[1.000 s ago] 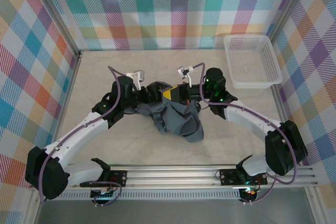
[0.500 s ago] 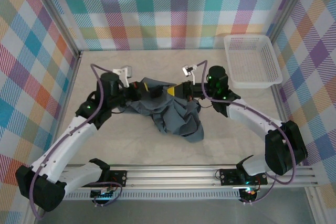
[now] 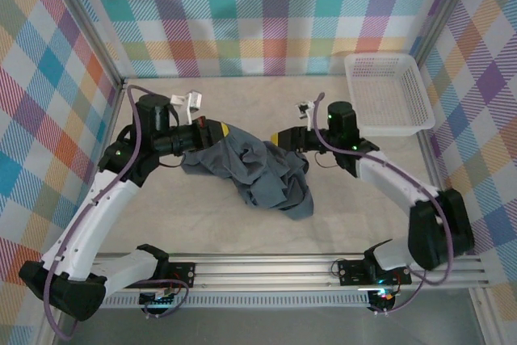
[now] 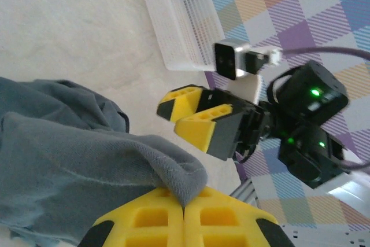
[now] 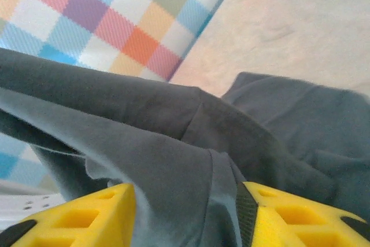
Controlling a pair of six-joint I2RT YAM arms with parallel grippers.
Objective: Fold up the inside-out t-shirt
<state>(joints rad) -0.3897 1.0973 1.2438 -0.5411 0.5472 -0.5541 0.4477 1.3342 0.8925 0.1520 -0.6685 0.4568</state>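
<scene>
Crumpled soft grey t-shirt [image 3: 258,169] is clamped in left gripper's [image 3: 218,130] fingers; right gripper's [image 3: 282,138] fingers are held apart.

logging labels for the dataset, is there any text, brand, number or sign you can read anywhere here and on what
None can be read.
The t-shirt is plain grey, with no print and no tag in sight.
The white basket bears no mark.
The checked walls carry only coloured squares.
The white camera block on the right arm shows no lettering.
</scene>
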